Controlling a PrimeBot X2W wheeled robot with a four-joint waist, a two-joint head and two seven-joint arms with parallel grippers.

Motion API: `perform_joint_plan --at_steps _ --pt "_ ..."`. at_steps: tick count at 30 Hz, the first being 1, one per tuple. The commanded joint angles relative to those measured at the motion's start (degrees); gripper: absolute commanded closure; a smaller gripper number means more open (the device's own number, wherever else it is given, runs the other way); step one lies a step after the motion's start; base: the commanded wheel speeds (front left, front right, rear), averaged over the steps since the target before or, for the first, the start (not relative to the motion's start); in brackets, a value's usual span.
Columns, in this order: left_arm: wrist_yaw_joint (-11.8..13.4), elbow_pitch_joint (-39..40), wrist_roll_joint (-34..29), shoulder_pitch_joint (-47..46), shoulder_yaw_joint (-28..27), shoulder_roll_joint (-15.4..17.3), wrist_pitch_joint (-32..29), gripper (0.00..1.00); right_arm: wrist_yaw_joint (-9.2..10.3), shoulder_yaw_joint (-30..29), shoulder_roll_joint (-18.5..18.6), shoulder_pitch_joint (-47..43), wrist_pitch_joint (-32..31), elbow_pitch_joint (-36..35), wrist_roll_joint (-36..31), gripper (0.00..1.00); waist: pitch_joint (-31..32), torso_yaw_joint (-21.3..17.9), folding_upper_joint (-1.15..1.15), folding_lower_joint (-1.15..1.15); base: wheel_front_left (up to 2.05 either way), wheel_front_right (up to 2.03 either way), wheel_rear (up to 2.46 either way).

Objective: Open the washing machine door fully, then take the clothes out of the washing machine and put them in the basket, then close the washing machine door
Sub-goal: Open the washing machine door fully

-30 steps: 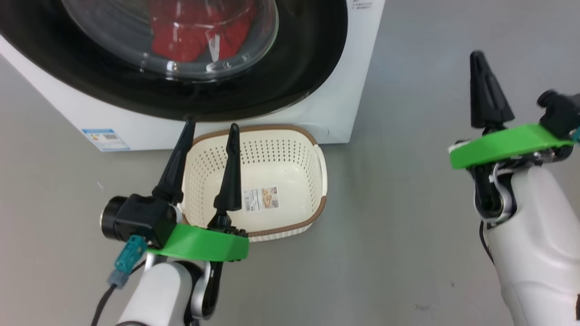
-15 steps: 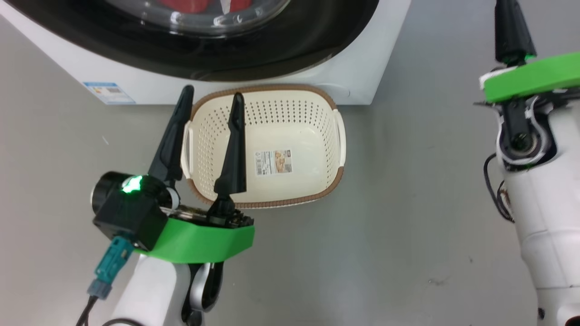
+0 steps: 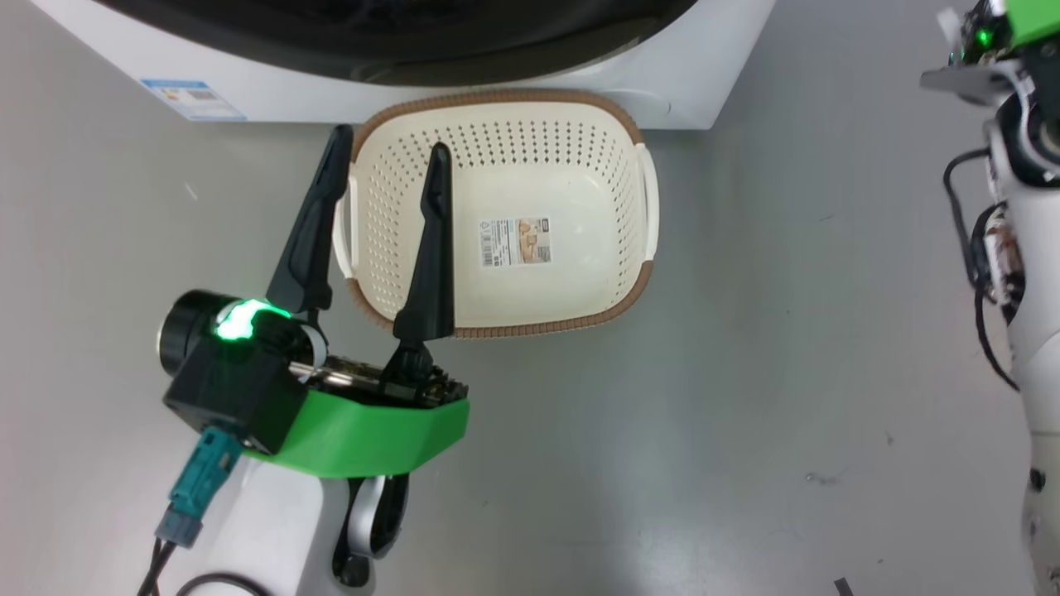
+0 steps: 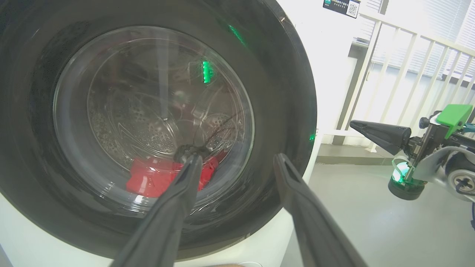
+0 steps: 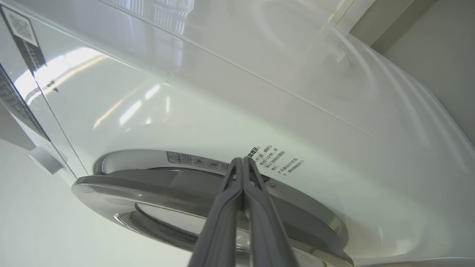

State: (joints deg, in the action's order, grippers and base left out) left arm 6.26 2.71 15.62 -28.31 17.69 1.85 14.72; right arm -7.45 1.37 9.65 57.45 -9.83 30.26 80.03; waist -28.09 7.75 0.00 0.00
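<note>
2 states: left end effector (image 3: 389, 142) gapes empty, right end effector (image 5: 243, 160) pinched closed.

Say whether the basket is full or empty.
Empty. The basket shows a bare floor and paper label; the red clothes sit behind the door.

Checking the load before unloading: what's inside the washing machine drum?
Through the door glass, red clothes lie low in the steel drum. A left gripper finger covers part of the pile.

We are looking down on a smooth grey floor (image 3: 745, 397) that is carrying a few dark specks (image 3: 816, 478). From the left wrist view we are seeing a white railing (image 4: 404, 70), with daylight pouring through the slatted window (image 4: 438, 22) behind it.
</note>
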Motion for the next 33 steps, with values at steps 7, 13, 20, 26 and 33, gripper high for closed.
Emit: perform_joint_plan --at_steps 7,13,20,26,33 --pt "0.34 2.20 -0.07 -1.12 -0.97 1.03 0.28 0.00 -0.03 1.46 -0.25 6.65 -8.41 2.67 4.82 1.00 -3.10 1.98 0.00 0.00 0.00 0.00 0.00" --pt "0.54 2.43 -0.01 -1.29 -0.53 1.03 0.28 0.00 -0.03 1.88 -0.08 10.67 -13.63 6.28 7.20 1.00 -4.17 3.79 0.00 0.00 0.00 0.00 0.00" --pt "0.87 2.88 0.36 -1.12 -0.25 1.03 0.28 0.00 -0.03 1.35 0.91 14.07 -16.10 8.93 8.44 1.00 -5.12 5.79 0.00 0.00 0.00 0.00 0.00" --pt "1.28 3.49 0.52 -1.05 -0.02 1.03 0.28 0.00 -0.03 2.44 1.64 16.65 -18.11 10.15 7.79 1.00 -6.08 6.85 0.00 0.00 0.00 0.00 0.00" --pt "1.45 3.56 0.70 -1.10 0.11 1.03 0.28 0.00 -0.03 3.45 1.81 17.96 -20.38 11.32 7.63 1.00 -6.52 7.24 0.00 0.00 0.00 0.00 0.00"
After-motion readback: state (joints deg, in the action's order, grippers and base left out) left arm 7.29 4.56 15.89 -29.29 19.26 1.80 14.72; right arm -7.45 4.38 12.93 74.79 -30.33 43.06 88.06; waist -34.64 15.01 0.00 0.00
